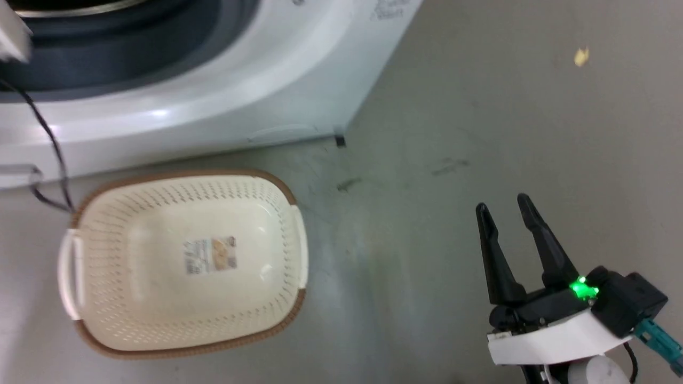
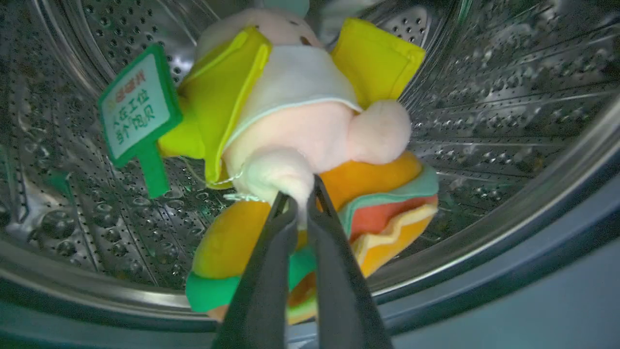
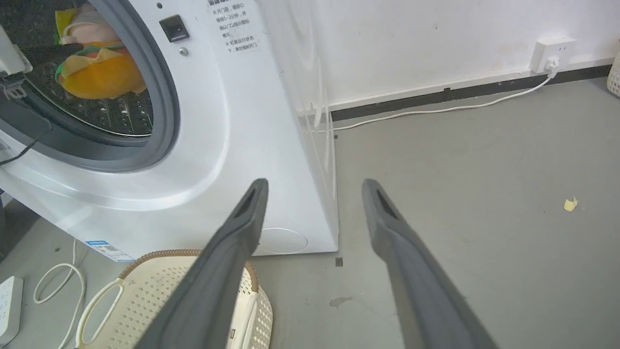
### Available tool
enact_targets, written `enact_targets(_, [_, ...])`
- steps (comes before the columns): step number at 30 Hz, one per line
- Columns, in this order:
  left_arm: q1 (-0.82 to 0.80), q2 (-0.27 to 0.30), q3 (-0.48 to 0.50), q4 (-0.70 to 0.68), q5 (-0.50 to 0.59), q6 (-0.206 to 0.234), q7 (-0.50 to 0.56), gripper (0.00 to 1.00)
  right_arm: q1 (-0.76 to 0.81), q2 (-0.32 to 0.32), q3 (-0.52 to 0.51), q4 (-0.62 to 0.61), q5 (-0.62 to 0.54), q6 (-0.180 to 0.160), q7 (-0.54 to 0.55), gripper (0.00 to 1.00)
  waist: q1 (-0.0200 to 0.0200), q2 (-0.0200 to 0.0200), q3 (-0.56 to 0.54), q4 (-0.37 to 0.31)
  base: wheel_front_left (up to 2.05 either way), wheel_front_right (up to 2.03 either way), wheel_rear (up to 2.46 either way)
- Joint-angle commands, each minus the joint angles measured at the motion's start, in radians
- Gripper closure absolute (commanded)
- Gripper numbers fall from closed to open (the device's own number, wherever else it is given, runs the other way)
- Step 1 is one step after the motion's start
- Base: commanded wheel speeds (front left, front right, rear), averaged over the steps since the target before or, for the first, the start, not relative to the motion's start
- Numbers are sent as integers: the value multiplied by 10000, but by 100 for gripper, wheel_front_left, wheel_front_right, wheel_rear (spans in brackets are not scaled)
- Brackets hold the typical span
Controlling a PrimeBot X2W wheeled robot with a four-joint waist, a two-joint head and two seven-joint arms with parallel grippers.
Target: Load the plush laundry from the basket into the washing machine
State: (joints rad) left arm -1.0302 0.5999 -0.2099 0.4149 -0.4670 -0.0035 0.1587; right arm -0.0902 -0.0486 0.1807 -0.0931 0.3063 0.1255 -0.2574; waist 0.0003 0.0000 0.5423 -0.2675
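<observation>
Nearly finished: clamping toy (image 2: 300, 131) in left jaws, just past their tips, inside drum (image 2: 484, 121); right jaws apart, empty; basket (image 1: 160, 298) bare. Left to do: release, withdraw.

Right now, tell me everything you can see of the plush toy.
The plush laundry is a soft pink doll with yellow side flaps, white bib and green tag, atop an orange burger with green, red and yellow layers. It is inside the washing machine, in its perforated steel drum, with a pale limb pinched by the shut left gripper. Whether it rests on the drum is unclear.
</observation>
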Motion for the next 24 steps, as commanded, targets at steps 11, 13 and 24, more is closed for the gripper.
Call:
enact_targets(11, [-3672, 685, -807, 2965, 913, -634, 1454, 100, -719, -16, 338, -130, 597, 52, -44, 0, -3, 0, 2046, -982, 0, 0, 0])
enact_targets(13, [-3925, 674, -1047, 3352, 1056, -760, 1563, 100, -769, -16, 355, -133, 658, 52, -44, 0, -3, 0, 2167, -996, 0, 0, 0])
enact_targets(24, [-4341, 363, -2012, 4822, 1100, -1209, 1218, 100, -1049, -16, 349, -61, 693, 52, -44, 0, -3, 0, 2207, -867, 0, 0, 0])
